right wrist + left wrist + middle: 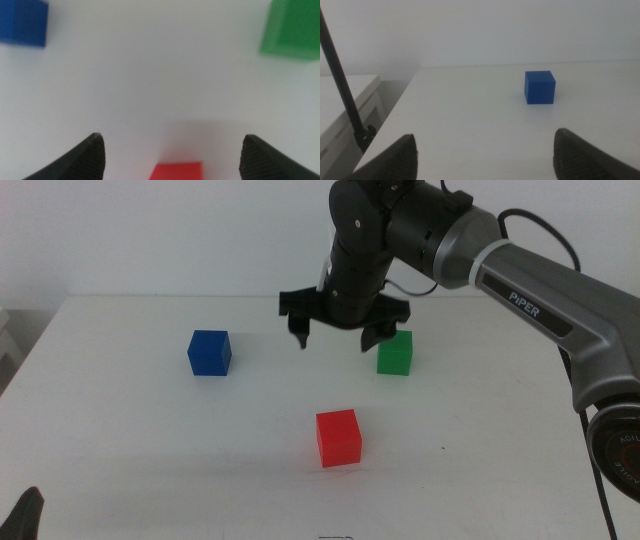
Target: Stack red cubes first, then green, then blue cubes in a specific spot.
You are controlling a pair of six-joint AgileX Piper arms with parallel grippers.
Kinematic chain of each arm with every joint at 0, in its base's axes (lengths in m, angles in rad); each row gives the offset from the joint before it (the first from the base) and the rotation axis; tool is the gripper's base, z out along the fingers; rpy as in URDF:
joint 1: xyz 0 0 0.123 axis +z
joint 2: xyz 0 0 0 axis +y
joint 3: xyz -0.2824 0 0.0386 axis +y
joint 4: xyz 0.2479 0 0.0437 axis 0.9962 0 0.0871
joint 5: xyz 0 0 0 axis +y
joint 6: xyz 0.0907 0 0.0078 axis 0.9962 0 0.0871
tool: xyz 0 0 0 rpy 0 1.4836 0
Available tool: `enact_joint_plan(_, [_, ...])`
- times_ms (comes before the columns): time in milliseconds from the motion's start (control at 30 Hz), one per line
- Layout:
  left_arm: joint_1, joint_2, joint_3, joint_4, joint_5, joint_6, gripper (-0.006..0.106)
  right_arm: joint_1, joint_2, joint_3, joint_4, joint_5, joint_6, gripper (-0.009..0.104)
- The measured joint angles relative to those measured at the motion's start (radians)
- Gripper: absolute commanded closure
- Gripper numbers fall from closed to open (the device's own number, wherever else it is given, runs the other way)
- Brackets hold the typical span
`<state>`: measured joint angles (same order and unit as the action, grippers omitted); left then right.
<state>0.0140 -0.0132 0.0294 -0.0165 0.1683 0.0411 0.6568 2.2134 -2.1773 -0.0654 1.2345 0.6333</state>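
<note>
Three cubes sit apart on the table (120,430), none stacked yet: red cube (338,437) toward the front edge, green cube (395,353) and blue cube (209,352) farther back, the right claw (343,332) open and empty between them.

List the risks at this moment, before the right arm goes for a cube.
The open right gripper hangs above the table between the blue cube and green cube; one jaw is close to green and could nudge it on descent. The red cube sits nearer the camera, barely inside the wrist view, so alignment may be poor.
</note>
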Motion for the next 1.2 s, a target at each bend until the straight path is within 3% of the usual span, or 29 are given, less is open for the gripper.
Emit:
enact_joint_plan(167, [0.0,0.0,0.0,0.0,0.0,0.0,0.008,-0.009,0.0,-0.013,-0.129,0.003,0.0,0.015])
enact_joint_plan(267, [0.0,0.0,0.0,0.0,0.0,0.0,0.008,-0.031,0.0,-0.013,-0.157,0.003,-0.012,0.015])
enact_joint_plan(700, [0.0,0.0,0.0,0.0,0.002,0.0,0.008,-0.211,0.036,-0.014,-0.134,0.006,-0.036,0.018])
enact_joint_plan(933, [0.0,0.0,0.0,0.0,0.003,0.0,0.008,-0.216,0.096,-0.014,-0.105,-0.026,-0.039,0.019])
enact_joint_plan(1200, [0.0,0.0,0.0,0.0,0.003,0.0,0.008,-0.215,0.129,-0.014,-0.114,-0.087,-0.039,0.019])
